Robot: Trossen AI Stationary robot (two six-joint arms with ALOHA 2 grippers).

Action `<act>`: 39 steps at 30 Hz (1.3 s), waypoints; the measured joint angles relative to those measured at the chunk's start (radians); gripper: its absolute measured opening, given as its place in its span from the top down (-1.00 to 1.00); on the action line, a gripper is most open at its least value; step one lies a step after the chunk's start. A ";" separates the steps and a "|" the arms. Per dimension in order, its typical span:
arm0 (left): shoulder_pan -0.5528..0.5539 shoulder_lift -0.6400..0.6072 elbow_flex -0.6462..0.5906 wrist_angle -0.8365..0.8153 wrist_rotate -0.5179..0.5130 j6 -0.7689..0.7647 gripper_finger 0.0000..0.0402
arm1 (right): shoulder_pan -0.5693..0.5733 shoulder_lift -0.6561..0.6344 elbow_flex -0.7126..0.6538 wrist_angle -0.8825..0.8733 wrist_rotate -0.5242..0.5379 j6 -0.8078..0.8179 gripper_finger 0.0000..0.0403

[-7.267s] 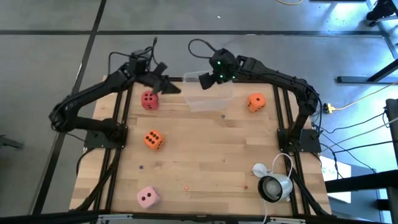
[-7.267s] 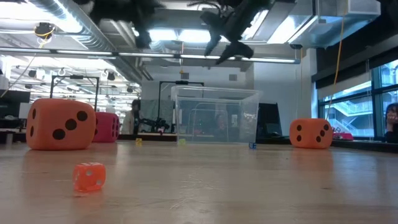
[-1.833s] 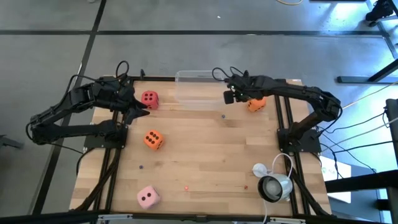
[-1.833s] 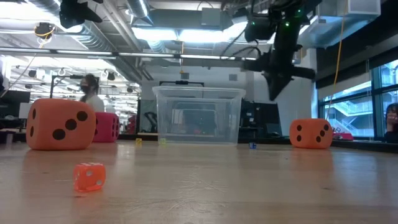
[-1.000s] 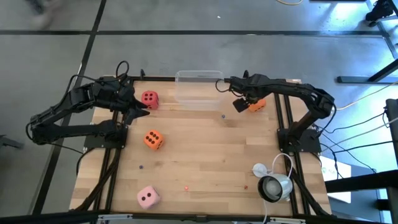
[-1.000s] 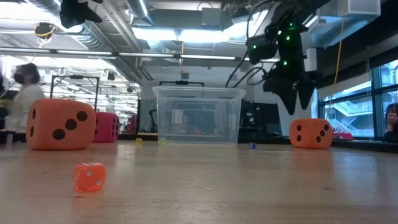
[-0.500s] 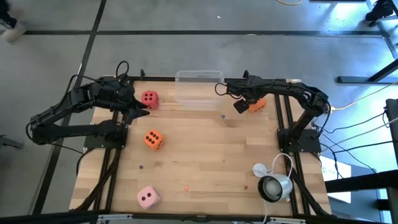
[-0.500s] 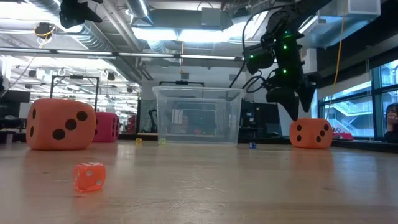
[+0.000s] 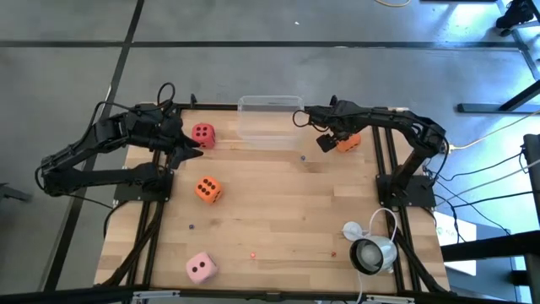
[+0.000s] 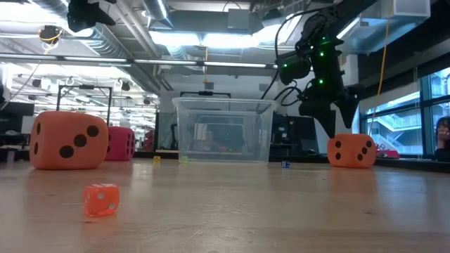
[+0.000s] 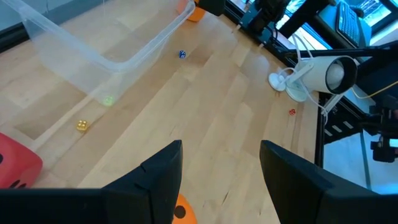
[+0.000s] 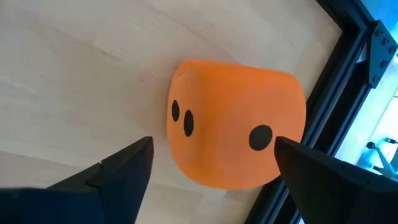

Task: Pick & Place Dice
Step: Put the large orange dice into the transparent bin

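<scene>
Overhead: right claw poised over an orange die

Looking down from above, we see a wooden bench [image 9: 287, 211] with two dark arms reaching in from either side. At upper right of the frame, the right claw [image 9: 327, 142] hangs over an orange die [image 9: 347, 140] near the bench's far edge; in its wrist view the two fingers [image 12: 121, 168] stand wide apart on either side of the die and grip nothing. In the level view the claw sits just above and left of that die, not touching it. At upper left, the left claw [image 9: 191, 149] waits just below a red die [image 9: 202, 134], its fingers parted and empty. A second orange die [image 9: 207, 189] lies left of centre, and a pale pink die [image 9: 200, 268] sits at lower left. A clear plastic bin [image 9: 270, 122] stands at the top centre, between the red die and the first orange one. A white lamp-like device [image 9: 369, 250] rests at lower right.
</scene>
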 joint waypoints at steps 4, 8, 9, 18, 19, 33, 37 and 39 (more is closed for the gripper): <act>0.000 0.000 0.000 0.000 0.011 0.000 -0.04 | 0.000 0.000 0.000 0.000 -0.005 -0.056 -0.61; 0.000 0.000 0.000 0.000 0.012 0.000 -0.04 | -0.025 0.000 0.000 0.000 -0.017 -0.068 -0.58; 0.000 0.000 0.000 0.000 0.012 0.000 -0.04 | -0.033 0.000 0.000 0.000 -0.029 -0.068 -0.58; 0.000 0.000 0.000 0.000 0.011 0.001 -0.04 | -0.068 0.004 0.000 0.000 -0.062 -0.068 -0.58; 0.000 0.000 0.000 0.000 0.011 0.002 -0.04 | -0.071 0.008 0.000 0.000 -0.075 -0.069 -0.58; 0.000 0.000 0.000 0.000 0.011 0.002 -0.04 | -0.068 0.084 0.003 -0.008 -0.077 -0.045 -0.46; 0.000 0.000 0.000 0.000 0.010 -0.005 -0.04 | -0.072 0.084 0.003 -0.011 -0.073 -0.041 -0.22; 0.000 0.000 0.000 0.000 0.010 -0.007 -0.04 | -0.072 0.084 0.002 -0.014 -0.065 -0.041 -0.05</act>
